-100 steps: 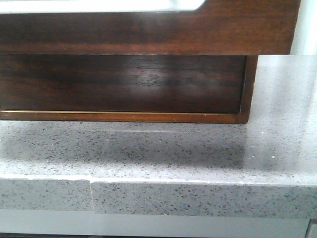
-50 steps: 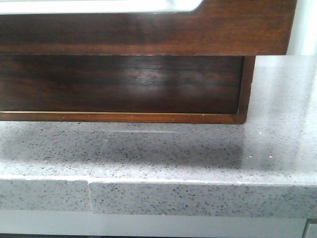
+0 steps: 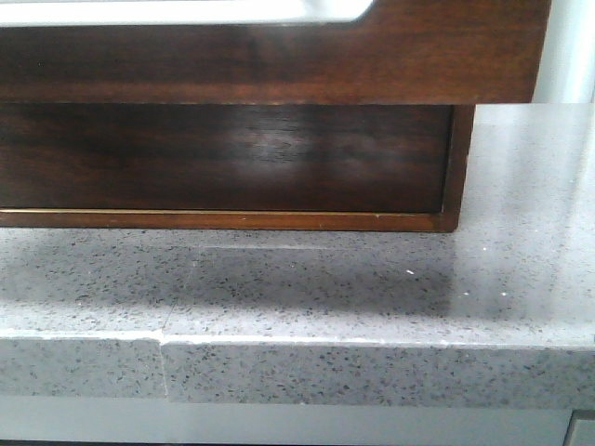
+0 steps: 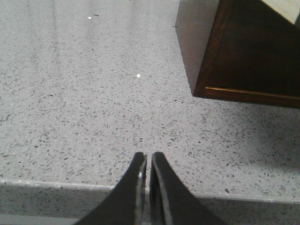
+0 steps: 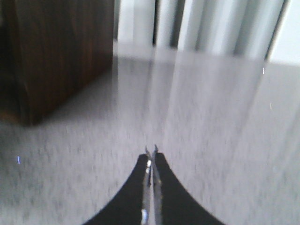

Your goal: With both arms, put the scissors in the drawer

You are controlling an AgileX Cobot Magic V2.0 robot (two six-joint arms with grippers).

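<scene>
The drawer (image 3: pixel 270 60) is seen up top on the cabinet (image 3: pixel 232 158). Both the left gripper (image 4: pixel 148 161) and right gripper (image 5: pixel 151 157) are clenched empty over the surface (image 3: pixel 372 288) (scissors aren't spotted anywhere).

Front view only offers comparison. Across the last second the whole scene has shifted leftward in the frame. The right end of the drawer (image 3: pixel 279 51) front, first near the frame's right edge, now ends further left, exposing more of the pale background beside it. The rounded end of the white strip (image 3: pixel 186 9) on that front has moved left by a like amount. The cabinet (image 3: pixel 223 158) corner post below has shifted left likewise, with more speckled table (image 3: pixel 521 232) showing to its right. The vertical seam in the table's front edge has also crept left. No object shows any displacement relative to the cabinet.
</scene>
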